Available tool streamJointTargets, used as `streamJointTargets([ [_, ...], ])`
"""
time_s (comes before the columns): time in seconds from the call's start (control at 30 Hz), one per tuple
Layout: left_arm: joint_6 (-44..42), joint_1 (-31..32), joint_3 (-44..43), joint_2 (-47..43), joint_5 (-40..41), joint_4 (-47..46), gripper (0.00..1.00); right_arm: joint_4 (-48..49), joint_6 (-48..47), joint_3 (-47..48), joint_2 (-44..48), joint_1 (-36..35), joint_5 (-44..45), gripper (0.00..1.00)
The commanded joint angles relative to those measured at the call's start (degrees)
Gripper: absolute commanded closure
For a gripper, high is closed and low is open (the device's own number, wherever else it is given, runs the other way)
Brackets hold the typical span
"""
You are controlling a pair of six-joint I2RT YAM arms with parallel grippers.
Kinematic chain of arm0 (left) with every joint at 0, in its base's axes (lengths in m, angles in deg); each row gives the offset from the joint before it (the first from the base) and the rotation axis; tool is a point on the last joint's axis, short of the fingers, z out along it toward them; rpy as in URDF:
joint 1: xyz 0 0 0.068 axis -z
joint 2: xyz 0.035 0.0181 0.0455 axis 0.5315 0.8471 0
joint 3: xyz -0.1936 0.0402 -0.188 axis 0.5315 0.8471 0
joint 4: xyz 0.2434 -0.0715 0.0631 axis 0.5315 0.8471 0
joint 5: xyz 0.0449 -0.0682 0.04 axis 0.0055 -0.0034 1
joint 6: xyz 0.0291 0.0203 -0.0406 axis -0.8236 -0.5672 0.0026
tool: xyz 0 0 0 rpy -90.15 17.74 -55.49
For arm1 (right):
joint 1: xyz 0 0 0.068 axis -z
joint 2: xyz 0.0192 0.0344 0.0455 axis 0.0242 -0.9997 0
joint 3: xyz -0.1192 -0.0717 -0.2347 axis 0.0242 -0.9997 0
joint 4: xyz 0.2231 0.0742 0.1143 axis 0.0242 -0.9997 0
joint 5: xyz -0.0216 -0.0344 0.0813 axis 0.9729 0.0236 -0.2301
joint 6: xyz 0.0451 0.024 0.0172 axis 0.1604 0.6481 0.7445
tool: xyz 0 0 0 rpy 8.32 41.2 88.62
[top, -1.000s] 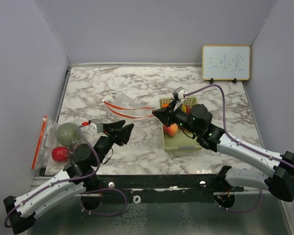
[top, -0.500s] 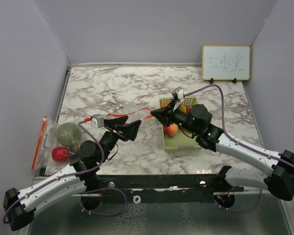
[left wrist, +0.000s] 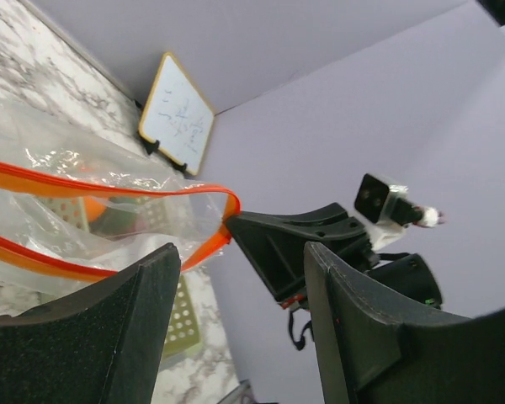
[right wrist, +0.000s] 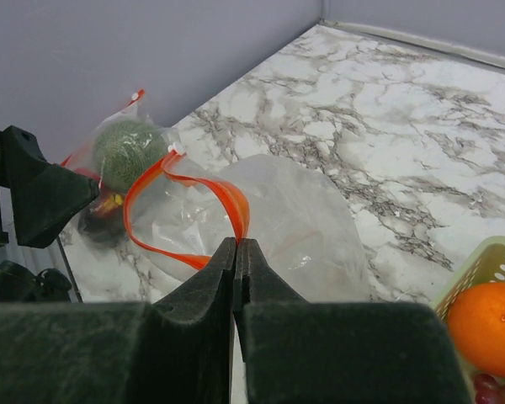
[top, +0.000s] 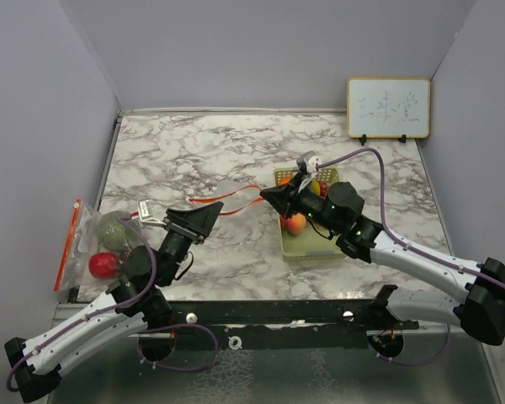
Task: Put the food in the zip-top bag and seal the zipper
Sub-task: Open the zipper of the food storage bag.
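- Top external: the zip-top bag (top: 225, 192) lies on the marble worktop (top: 194, 156) between my two arms, its mouth held up off the surface.
- Right wrist view: my right jaws are pinched closed on the bag's orange zipper strip (right wrist: 232, 199), which loops up from the clear plastic.
- Left wrist view: my left jaws are spread wide with nothing between them. They face the bag's mouth, with the right jaws' tips beyond it. I cannot tell whether the left fingers (left wrist: 109, 328) touch the plastic.
- The melon (top: 115, 229) and a red fruit (top: 103, 265) sit inside a second clear bag (top: 82, 231) at the worktop's left edge, against the wall and well apart from the held bag.
- The pale green tray (top: 307, 247) sits under the right arm. It holds a peach-coloured fruit (top: 296, 223), and the right wrist view shows an orange (right wrist: 486, 316) in it too.
- A small whiteboard (top: 388, 108) stands at the far right corner.
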Motion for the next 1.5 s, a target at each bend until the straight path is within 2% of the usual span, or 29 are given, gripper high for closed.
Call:
streamJointTargets([
  [0.0, 13.0, 0.1, -1.7, -1.9, 0.0, 5.1, 0.36, 3.7, -1.5, -0.5, 0.8, -0.4, 3.2, 0.98],
  [0.17, 21.1, 0.1, 2.1, 1.0, -3.0, 1.7, 0.32, 4.4, -2.1, 0.5, 0.2, -0.6, 3.2, 0.98],
  [0.3, 25.0, 0.1, 5.2, 4.7, -1.9, -4.2, 0.32, 5.0, -2.7, 0.6, 0.4, -1.1, 2.6, 0.98],
  [0.63, 26.2, -0.5, 6.4, 15.3, 2.7, -18.2, 0.32, 5.0, -4.2, 0.0, 1.4, -2.5, 2.7, 0.98],
  [0.9, 24.1, -1.2, 6.0, 14.9, 6.3, -16.5, 0.33, 5.0, -4.2, -1.0, 2.8, -2.9, 2.9, 0.98],
  [1.13, 24.3, -2.2, 9.0, 14.4, 8.3, -16.5, 0.43, 3.7, -4.2, -1.4, 5.4, -3.0, 2.8, 0.98],
  [1.27, 21.1, -2.6, 9.1, 13.1, 10.9, -15.6, 0.48, 2.5, -4.1, -2.3, 7.2, -3.1, 2.1, 0.98],
  [1.47, 17.2, -3.4, 7.9, 14.3, 13.1, -17.5, 0.52, 1.3, -3.3, -2.7, 7.5, -3.4, 0.2, 0.98],
])
